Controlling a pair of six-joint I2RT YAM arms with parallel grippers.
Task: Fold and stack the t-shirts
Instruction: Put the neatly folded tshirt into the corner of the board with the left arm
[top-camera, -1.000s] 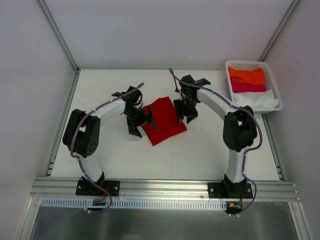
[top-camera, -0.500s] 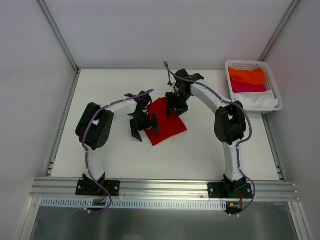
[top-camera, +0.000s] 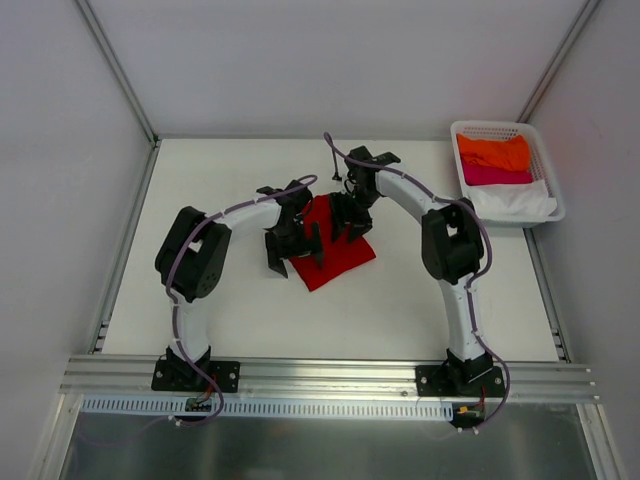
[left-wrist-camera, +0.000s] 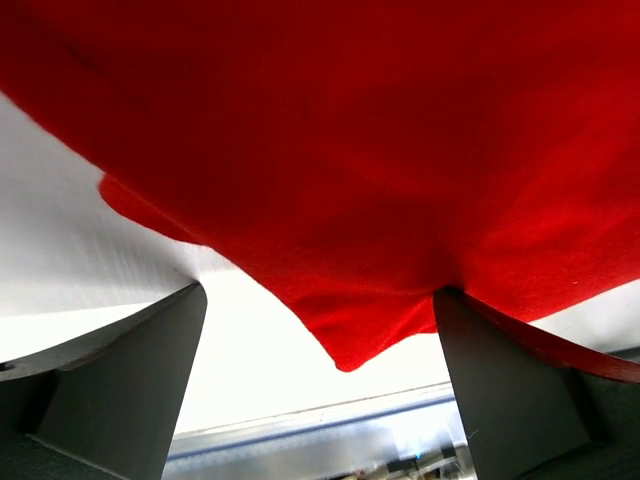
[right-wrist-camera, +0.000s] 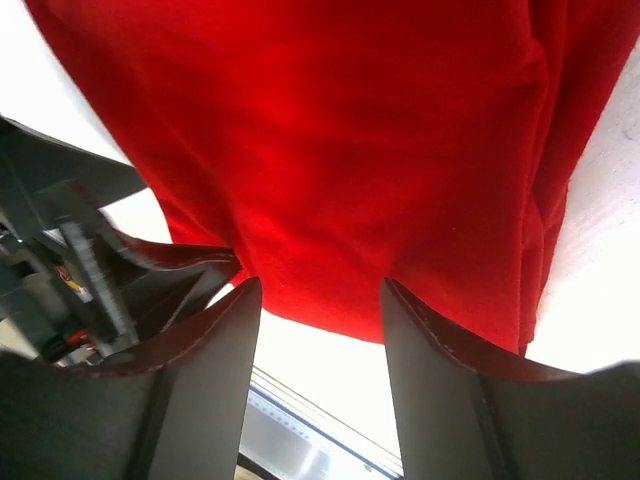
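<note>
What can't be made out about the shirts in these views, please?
Top view: the left gripper and right gripper cover the red shirt's left and far edges.
Wrist views: the shirt overflows each frame; outline cut off.
The basket's white cloth: too small to identify.

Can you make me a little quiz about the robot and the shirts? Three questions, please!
1. Pick one: what colour is the shirt lying in the middle of the table? A) red B) blue C) green
2. True or false: the orange shirt is inside the white basket.
3. Fill the gap: the basket sits at the table's far ____ corner.

Key: 1 is A. 2 is true. 3 is right.
</note>
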